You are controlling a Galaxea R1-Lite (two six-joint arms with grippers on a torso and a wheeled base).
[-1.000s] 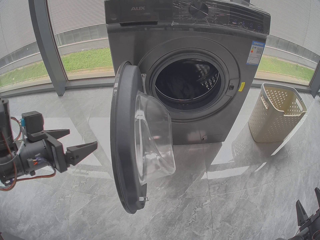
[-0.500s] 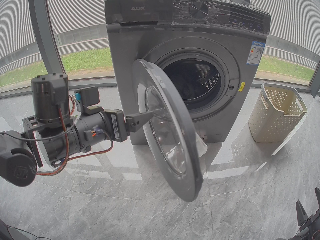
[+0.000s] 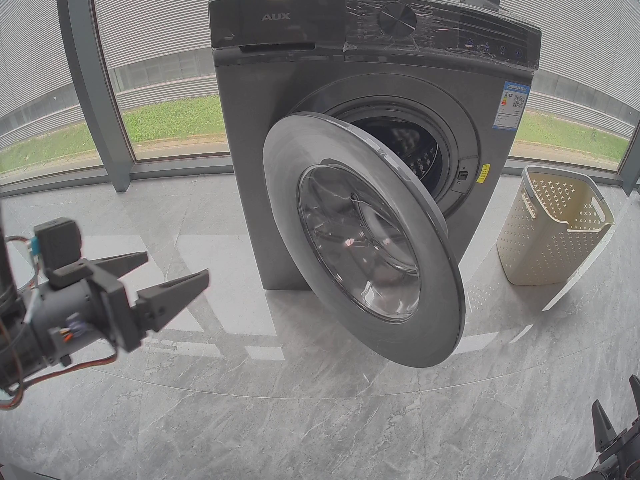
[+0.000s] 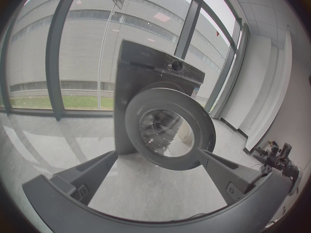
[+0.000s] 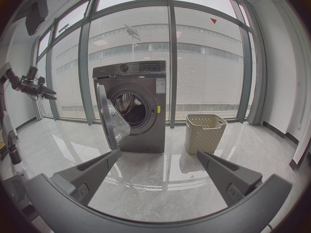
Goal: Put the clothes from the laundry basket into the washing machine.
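The grey washing machine (image 3: 373,55) stands at the window, its round door (image 3: 363,235) swung partway across the drum opening (image 3: 407,145). The drum's contents are hidden. A cream laundry basket (image 3: 527,248) sits on the floor to the machine's right and looks empty inside. My left gripper (image 3: 177,266) hovers open, low to the left and well clear of the door; the left wrist view has the door (image 4: 168,128) beyond its spread fingers (image 4: 97,169). My right gripper (image 3: 615,395) is open at the bottom right corner, far from the basket (image 5: 204,133).
Glossy grey floor tiles (image 3: 320,415) stretch in front of the machine. Tall window frames (image 3: 93,81) run behind it. A white wall (image 4: 259,91) closes the room past the basket's side.
The left gripper came in against the wide-open door, pushed it, then pulled back to the lower left. The door has swung from fully open to about half shut. The right gripper has not moved.
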